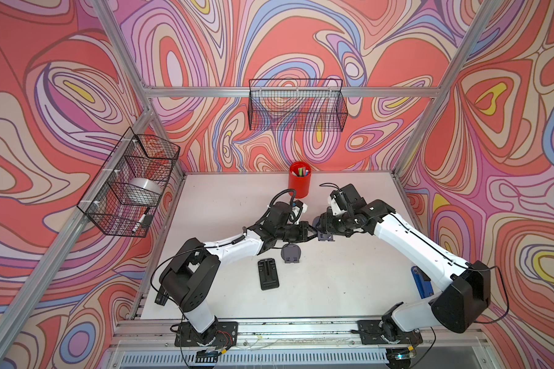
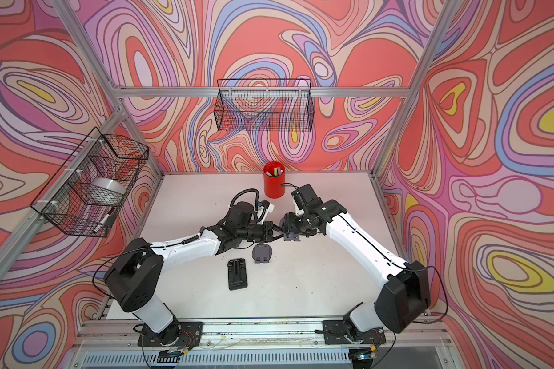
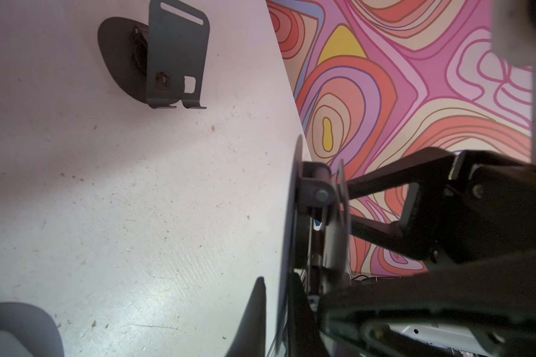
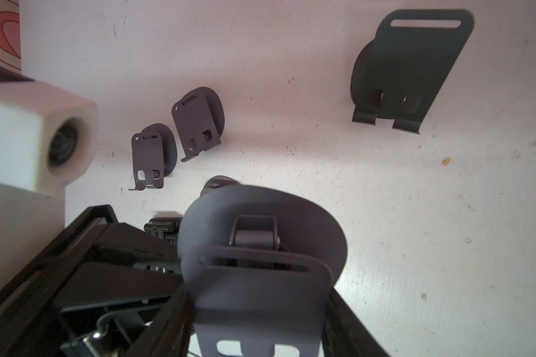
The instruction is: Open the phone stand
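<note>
We record one white tabletop (image 1: pixel 349 287) inside a frame with swirl-patterned walls. Two white-and-black arms reach over it from the near rail, the left arm (image 1: pixel 231 249) and the right arm (image 1: pixel 413 242), meeting near its middle.

We count two wire baskets of black mesh: the back basket (image 1: pixel 296 105) on the rear rail and the side basket (image 1: pixel 131 185) on the left rail. The side basket holds one pale roll (image 1: pixel 143 188) and one marker (image 1: pixel 141 220). One red cylindrical cup (image 1: pixel 299 182) with coloured pens stands at the back edge. One flat blue item (image 1: pixel 420 281) lies half hidden by the right arm; we cannot identify it. One black rectangular stand (image 1: pixel 268 274) lies flat near the left arm.

The right wrist view shows four stands of one pattern, each a round base with a hinged slotted plate. Three lie loose on the tabletop: first loose stand (image 4: pixel 406 68), second loose stand (image 4: pixel 198 120), third loose stand (image 4: pixel 150 154). A dark rounded shape (image 4: pixel 218 184) is too hidden to class.

The fourth, the grey metal phone stand (image 4: pixel 260 293), is between both hands near the tabletop's middle, its plate close to its base. The left hand (image 1: pixel 313 235) is closing on the rim of the round base. The right hand (image 1: pixel 324 230), fingers part-way apart, grips the plate by its two side edges.
</note>
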